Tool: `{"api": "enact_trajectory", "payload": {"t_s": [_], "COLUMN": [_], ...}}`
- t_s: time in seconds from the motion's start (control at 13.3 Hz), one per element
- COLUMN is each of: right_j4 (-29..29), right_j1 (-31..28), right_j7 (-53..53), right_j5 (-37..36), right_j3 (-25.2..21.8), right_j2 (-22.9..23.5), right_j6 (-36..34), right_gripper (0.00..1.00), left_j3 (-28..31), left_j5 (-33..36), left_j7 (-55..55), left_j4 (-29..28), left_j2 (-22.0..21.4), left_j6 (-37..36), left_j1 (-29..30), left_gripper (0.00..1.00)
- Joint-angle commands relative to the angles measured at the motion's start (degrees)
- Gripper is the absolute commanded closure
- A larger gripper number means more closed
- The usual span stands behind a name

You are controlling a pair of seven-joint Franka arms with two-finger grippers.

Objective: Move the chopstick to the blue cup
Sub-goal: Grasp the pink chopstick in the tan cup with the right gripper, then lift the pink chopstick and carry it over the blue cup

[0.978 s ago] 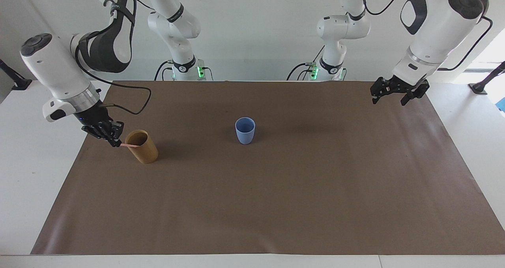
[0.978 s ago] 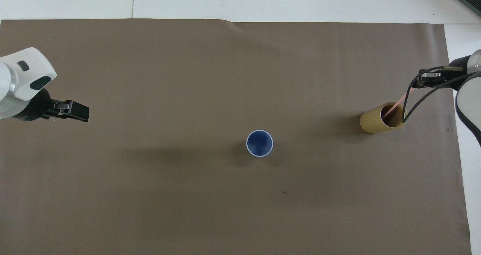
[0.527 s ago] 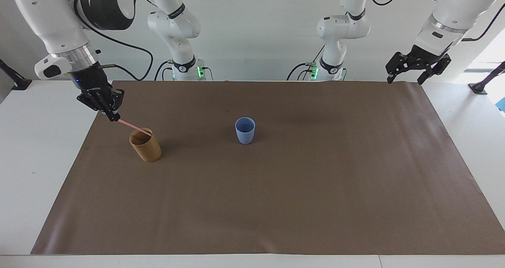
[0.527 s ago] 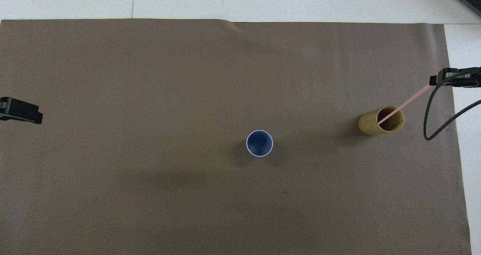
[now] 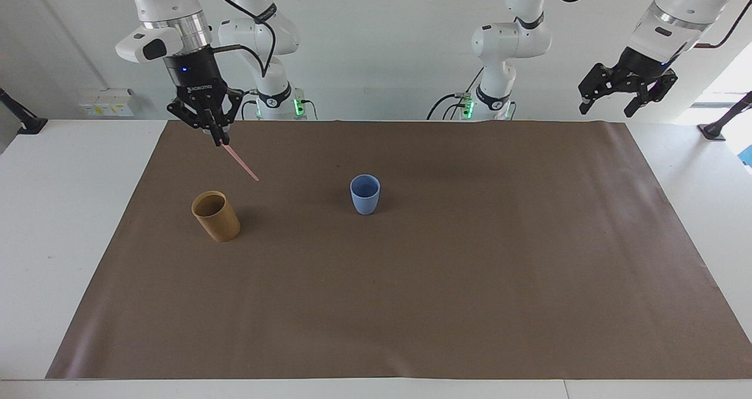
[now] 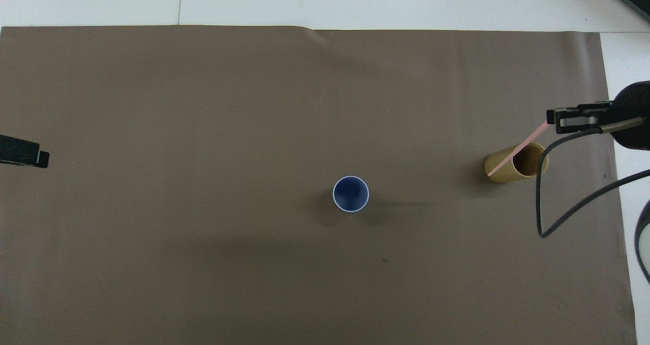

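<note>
My right gripper [image 5: 221,141] is shut on the upper end of the pale pink chopstick [image 5: 241,164], which hangs slanted in the air. Its lower tip is clear of the rim of the tan cup [image 5: 215,218]. From above, the chopstick [image 6: 517,150] crosses over the tan cup [image 6: 528,166], with the right gripper [image 6: 552,121] beside that cup. The light blue cup [image 5: 365,195] stands upright and empty in the middle of the mat, also seen as the blue cup [image 6: 350,194]. My left gripper [image 5: 611,100] waits open, high over the mat's corner at the left arm's end.
A brown mat [image 5: 446,281] covers most of the white table. A black cable [image 6: 546,218] loops down from the right arm near the tan cup. Only the left gripper's tip [image 6: 28,156] shows from above, at the mat's edge.
The right gripper rose and drew the chopstick out of the tan cup, carrying it toward the table's middle. The tan cup stayed upright. The left gripper lifted and pulled back.
</note>
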Motion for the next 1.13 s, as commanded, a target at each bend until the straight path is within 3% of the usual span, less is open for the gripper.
{"api": "enact_trajectory", "payload": {"t_s": [0.0, 0.3, 1.05], "right_j4": [-1.6, -7.4, -12.3], "right_j1": [7.6, 14.5, 22.1], "right_j7": [4.2, 4.5, 6.1], "right_j5": [-1.1, -1.1, -1.0], "right_j3": [0.0, 0.0, 0.2], "right_j2": [-1.3, -0.9, 1.4], "right_j6": [2.0, 11.8, 17.9], "right_gripper": [1.0, 1.0, 1.0], "left_j3": [-0.3, -0.3, -0.3], "left_j5": [-1.1, -1.1, -0.1], "left_j7": [1.8, 1.7, 1.7], "left_j4": [-3.3, -4.3, -4.2], "left_j2": [-2.3, -2.6, -2.6], "left_j6": [1.0, 1.1, 0.7], "left_j1": [0.9, 0.7, 0.6], "left_gripper": [0.0, 0.0, 0.0]}}
